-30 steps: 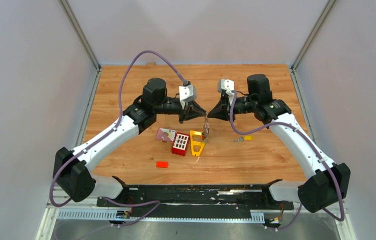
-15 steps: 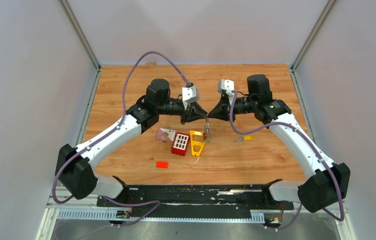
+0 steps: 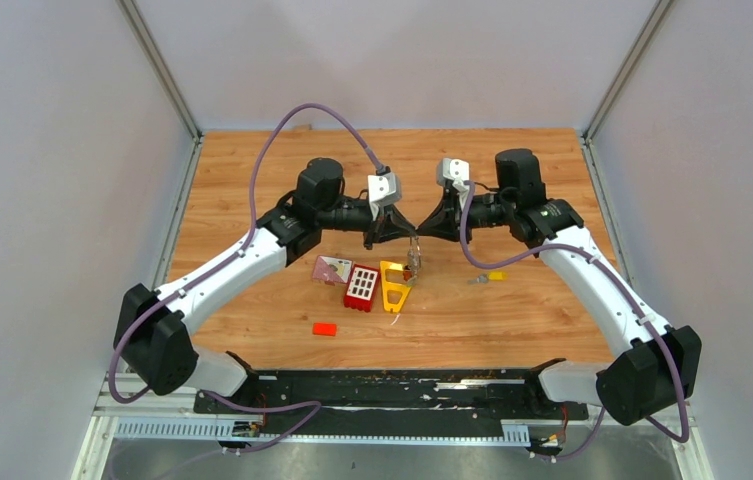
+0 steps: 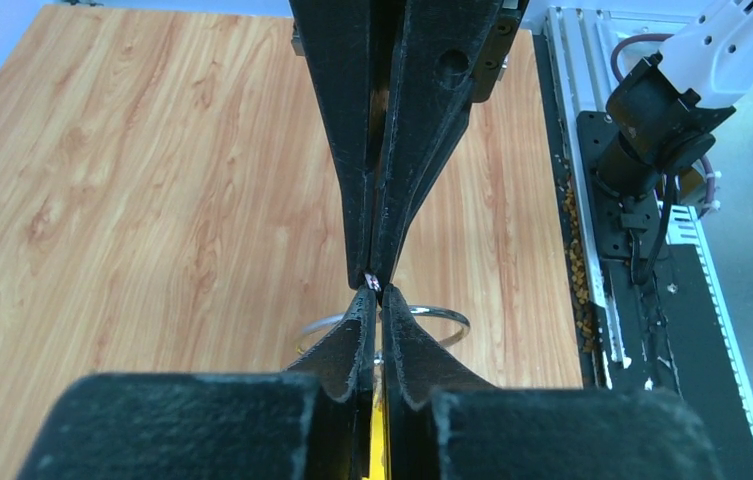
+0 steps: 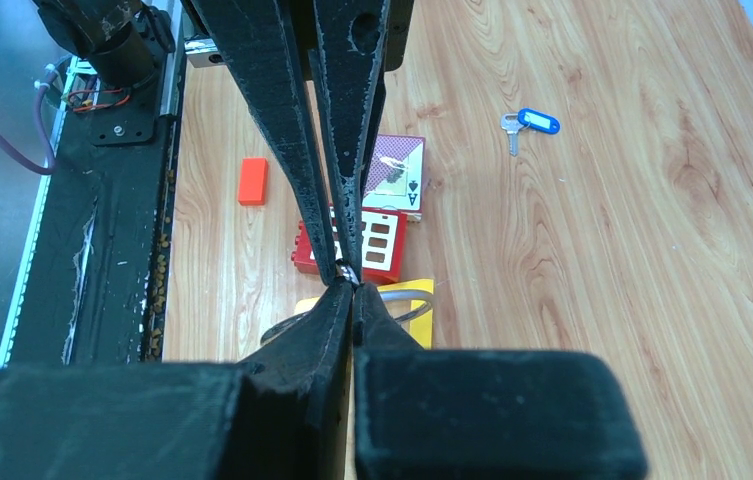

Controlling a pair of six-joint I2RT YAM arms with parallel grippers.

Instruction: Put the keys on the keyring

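Observation:
My right gripper is shut on the keyring, a thin silver wire ring hanging above the table; it shows below its tips in the right wrist view. My left gripper is shut, tip to tip with the right one. In the left wrist view the ring runs just behind my left gripper; I cannot tell whether it pinches the wire. A yellow-headed key lies right of centre. A blue-headed key lies on the wood farther off.
Under the grippers lie the yellow triangular frame, a red block with holes and a pink playing card. A small red block lies nearer the front edge. Black rails run along the near side.
My left gripper has barely moved; its tips still meet the right gripper's tips at the ring. The right gripper and the hanging ring have stayed put.

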